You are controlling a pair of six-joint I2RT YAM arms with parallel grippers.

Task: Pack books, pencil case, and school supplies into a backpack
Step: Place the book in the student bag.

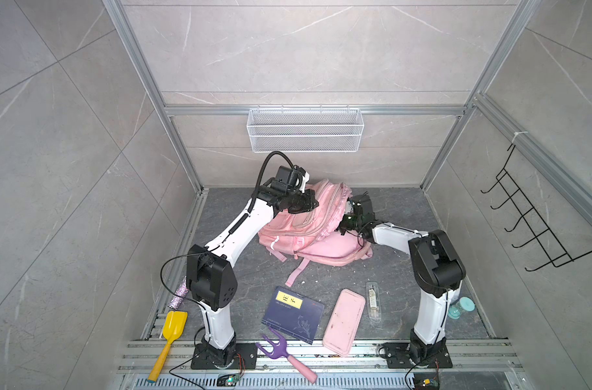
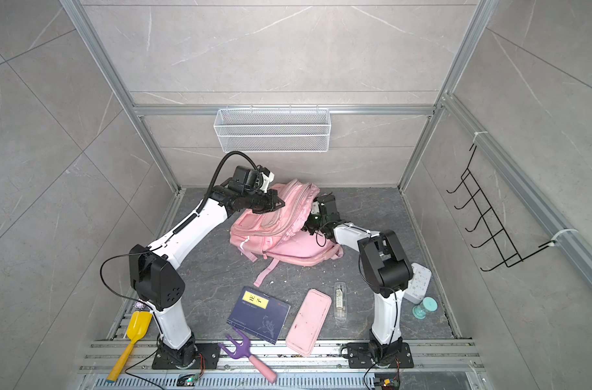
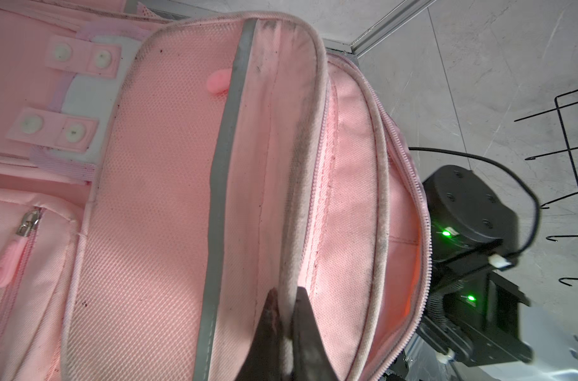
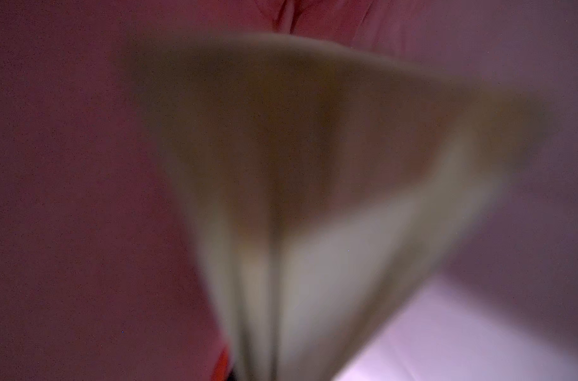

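L end effector point(image 3: 286, 297) is clamped together on the backpack point(image 1: 308, 236), pinching its soiled piping rim w/ the flap lifted. R end effector point(image 1: 344, 225) reaches into the opening just beside it, closed on a book point(image 4: 314, 165) (pages fanned, v. blurry). Well behind both, back twd the robot, on the desk point(image 1: 406, 270): other book point(image 1: 292, 314), pencil case point(image 1: 344, 320) beside it, then supplies packet point(image 1: 374, 300), none touched.

woven cloth, grimy trim
backpack point(image 3: 155, 198) is matt pink mesh-weave fabric with soiled piping; floor point(image 1: 406, 212) matt dark stone; basket point(image 1: 304, 135) white metal mesh.
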